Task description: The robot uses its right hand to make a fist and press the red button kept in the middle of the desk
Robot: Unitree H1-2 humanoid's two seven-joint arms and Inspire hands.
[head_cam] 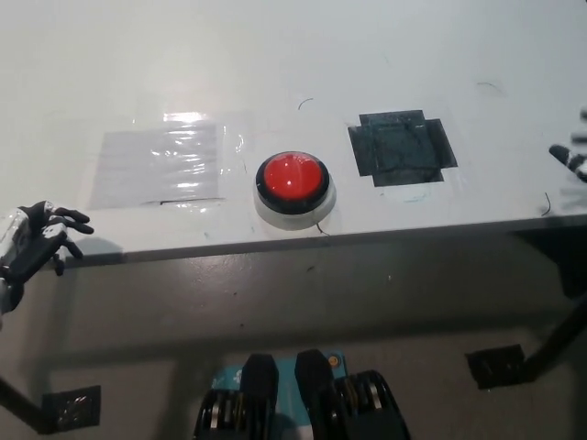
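The red dome button (292,179) sits in a black ring on a white base, near the middle of the white desk (275,64) and close to its front edge. My black left hand (37,243) rests at the lower left, just off the desk's front edge, with its fingers apart and nothing in it. Only a small part of my black right hand (572,161) shows at the picture's right edge, over the desk and far to the right of the button. Too little of it is in view to tell how it is held.
A patch of clear shiny tape (160,165) lies left of the button, and a dark tape patch (402,148) lies to its right. The desk's front edge (367,236) runs just below the button. Black desk feet (495,367) stand on the floor.
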